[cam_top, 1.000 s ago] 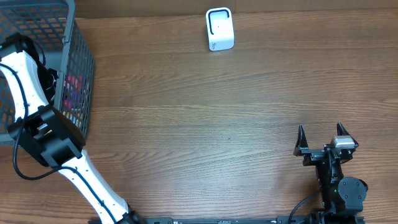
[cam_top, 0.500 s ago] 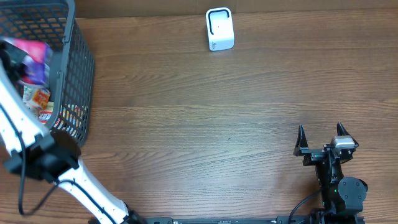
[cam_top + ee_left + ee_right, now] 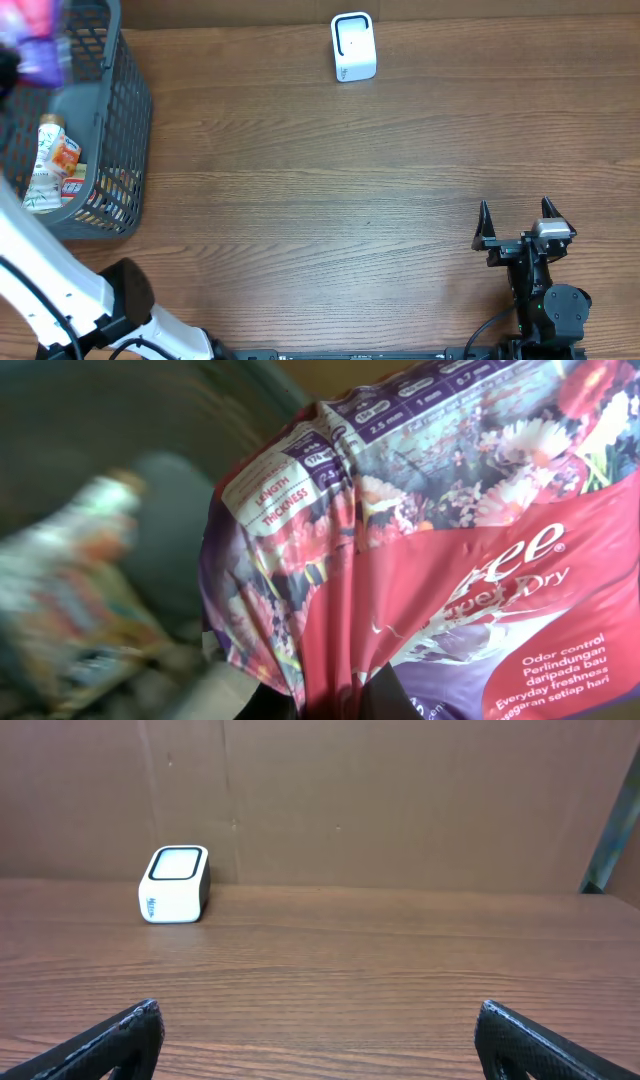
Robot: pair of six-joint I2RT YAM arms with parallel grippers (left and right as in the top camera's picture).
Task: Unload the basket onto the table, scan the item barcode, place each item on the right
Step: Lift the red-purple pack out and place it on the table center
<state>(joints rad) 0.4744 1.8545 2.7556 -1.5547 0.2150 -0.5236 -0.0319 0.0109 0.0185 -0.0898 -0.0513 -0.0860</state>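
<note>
Left wrist shows my left gripper (image 3: 325,698) pinching the floral pad packet (image 3: 430,560) above the basket (image 3: 125,130), right gripper (image 3: 518,222) wide and empty, far barcode scanner (image 3: 353,47) not yet visited.

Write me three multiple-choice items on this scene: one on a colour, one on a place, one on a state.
1. What colour is the mesh basket?
A. Dark grey
B. Red
C. White

2. Where does the white scanner stand?
A. Inside the basket
B. On the table, near its far edge
C. Right beside the basket

3. The right hand is:
A. Shut on a packet
B. Shut on the scanner
C. Open and empty

Answers: 1 A, the overhead view shows dark grey mesh. 2 B, it sits by the back edge, well away from the basket. 3 C, its fingers stand wide apart with nothing between them.
</note>
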